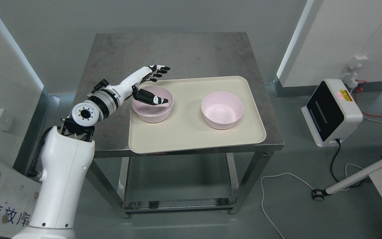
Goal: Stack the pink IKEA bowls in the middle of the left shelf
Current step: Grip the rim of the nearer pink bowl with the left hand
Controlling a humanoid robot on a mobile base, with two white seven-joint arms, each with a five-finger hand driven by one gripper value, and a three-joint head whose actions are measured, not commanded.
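Head view, what you have in front of you:

Tray: your cream tray (191,132) lies flat on the steel table (177,53). It is a rounded rectangle with a low raised rim and a matte surface, and its near edge reaches the table's front edge.

Left bowl: the left pink bowl (152,108) sits upright in the tray's left half. It is round, smooth and deep-walled, with nothing in it but the thumb of your hand.

Right bowl: the right pink bowl (222,110) stands upright in the tray's right half, well apart from the first. It has the same pale pink, round shape and is empty.

Left hand: your left hand (148,83) reaches in from the lower left over the left bowl. The four fingers (159,70) are stretched out and spread above the bowl's far rim, and the black-tipped thumb (151,97) dips across the bowl's opening. The hand is open around the bowl's rim, not closed on it; you cannot tell whether the thumb touches the inner wall.

Left arm: white glossy shells, with a ribbed silver wrist ring and a round joint cap.

Table: brushed, mottled steel top on square legs, with an open lower frame beneath.

Floor, right: a white box with a black face (332,111) and a small red light, cables trailing from it.
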